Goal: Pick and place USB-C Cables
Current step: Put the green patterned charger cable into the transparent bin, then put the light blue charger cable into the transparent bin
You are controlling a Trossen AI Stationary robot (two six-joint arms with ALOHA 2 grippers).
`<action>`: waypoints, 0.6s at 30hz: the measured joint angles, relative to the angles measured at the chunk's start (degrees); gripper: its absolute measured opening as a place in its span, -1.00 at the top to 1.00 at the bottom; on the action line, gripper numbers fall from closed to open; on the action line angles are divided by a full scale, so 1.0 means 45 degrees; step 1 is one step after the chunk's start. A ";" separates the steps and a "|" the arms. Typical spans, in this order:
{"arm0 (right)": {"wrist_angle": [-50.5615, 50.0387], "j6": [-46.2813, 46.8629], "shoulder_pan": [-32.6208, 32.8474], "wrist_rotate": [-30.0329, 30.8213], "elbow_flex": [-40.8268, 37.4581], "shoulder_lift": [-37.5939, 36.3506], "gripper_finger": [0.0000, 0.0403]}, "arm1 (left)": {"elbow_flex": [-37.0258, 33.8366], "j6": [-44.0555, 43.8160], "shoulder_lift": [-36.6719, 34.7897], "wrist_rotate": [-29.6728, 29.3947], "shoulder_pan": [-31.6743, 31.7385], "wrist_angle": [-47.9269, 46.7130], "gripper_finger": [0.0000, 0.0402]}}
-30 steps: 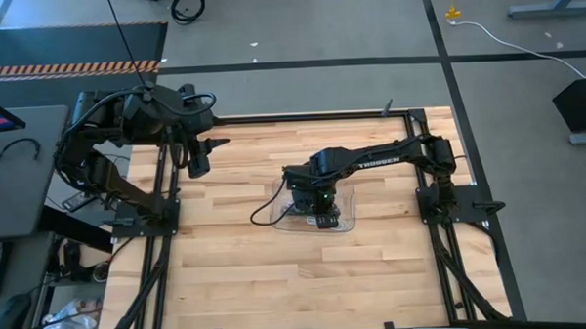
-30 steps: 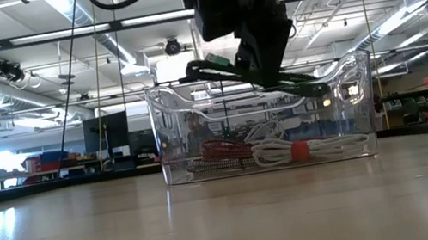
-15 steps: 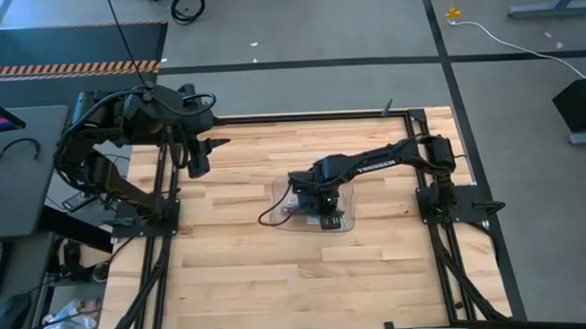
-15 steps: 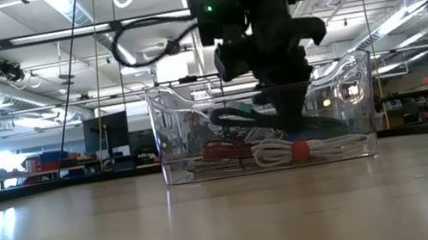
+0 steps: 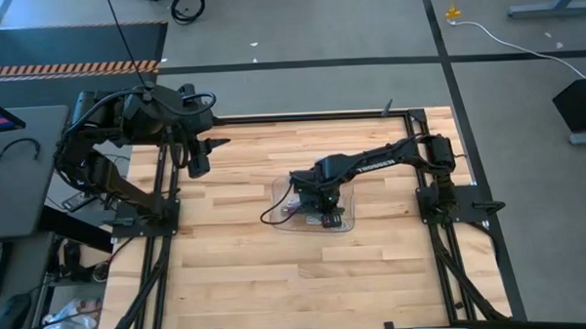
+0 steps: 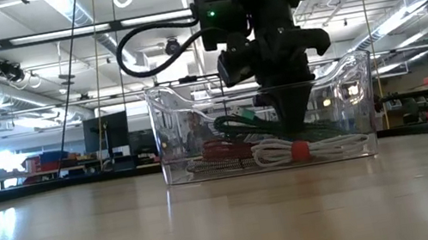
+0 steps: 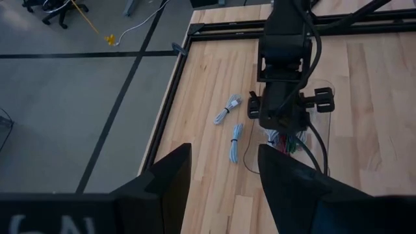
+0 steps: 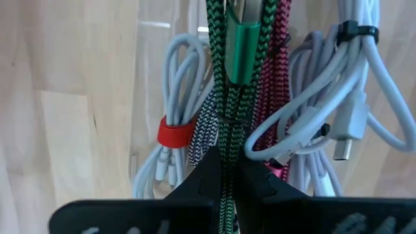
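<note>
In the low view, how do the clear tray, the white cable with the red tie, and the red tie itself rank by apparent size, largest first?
1. Clear tray: spans the widest area.
2. White cable: a long bundle on the tray floor.
3. Red tie: a small band around that cable.
All sit at a similar distance, so the order is dependable.

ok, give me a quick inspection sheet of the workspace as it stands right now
Surface: pale wooden plank table, black frame.
Job's things: green braided cable gripped over clear plastic tray holding red, white and grey-blue cables; two pale cables loose on the table.
Clutter: nothing seen.
End effectors: right end effector shut on green braided cable, low in the tray; left end effector open, parked at the table's edge.
Cables: black lead beside tray.
Surroundings: workshop hall.
</note>
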 joint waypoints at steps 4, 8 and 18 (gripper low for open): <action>0.0000 0.0000 0.0121 -0.0030 0.0000 0.0000 0.90 | 0.0000 -0.0005 0.0000 0.0000 0.0000 0.0005 0.09; 0.0000 0.0140 0.0243 -0.0039 0.0005 0.0000 0.66 | 0.0000 -0.0005 -0.0003 0.0000 0.0000 0.0005 0.09; -0.0514 0.0703 0.0454 -0.0049 0.0869 0.0000 -0.03 | 0.0000 -0.0010 0.0000 0.0000 0.0000 0.0005 0.09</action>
